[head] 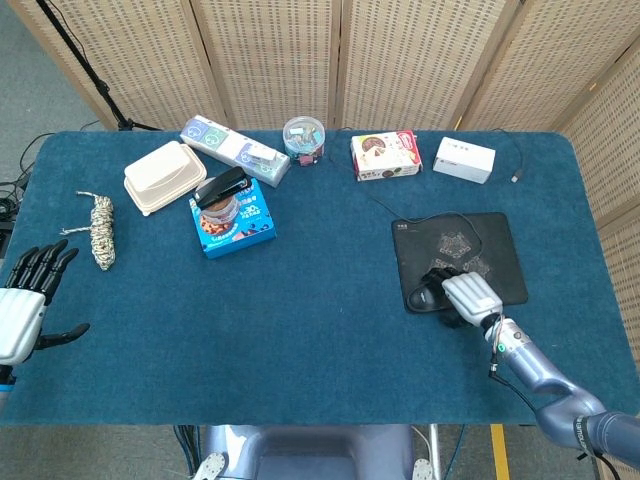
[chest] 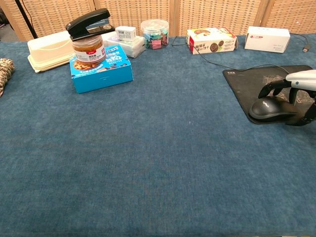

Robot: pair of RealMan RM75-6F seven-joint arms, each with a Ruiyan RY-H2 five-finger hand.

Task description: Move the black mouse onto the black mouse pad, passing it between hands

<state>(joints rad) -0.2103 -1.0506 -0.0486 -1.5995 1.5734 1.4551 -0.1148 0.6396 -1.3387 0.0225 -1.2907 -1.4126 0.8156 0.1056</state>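
The black mouse [head: 427, 293] [chest: 270, 110] lies on the front left corner of the black mouse pad [head: 497, 248] [chest: 243, 85], its cable running toward the back of the table. My right hand [head: 470, 296] [chest: 296, 89] hovers just right of and over it. The fingers [chest: 276, 89] arch above the mouse's back with a small gap and do not grip it. My left hand [head: 26, 299] hangs at the table's left edge, fingers spread and empty; the chest view does not show it.
A blue box [head: 236, 222] [chest: 101, 69] carries a jar and a black stapler [chest: 89, 22]. A rope bundle [head: 101, 231] lies at the left side; a beige lunch box [head: 163, 176], a clip tub [head: 304, 139], a snack box [head: 385, 155] and a white box [head: 464, 159] line the back.
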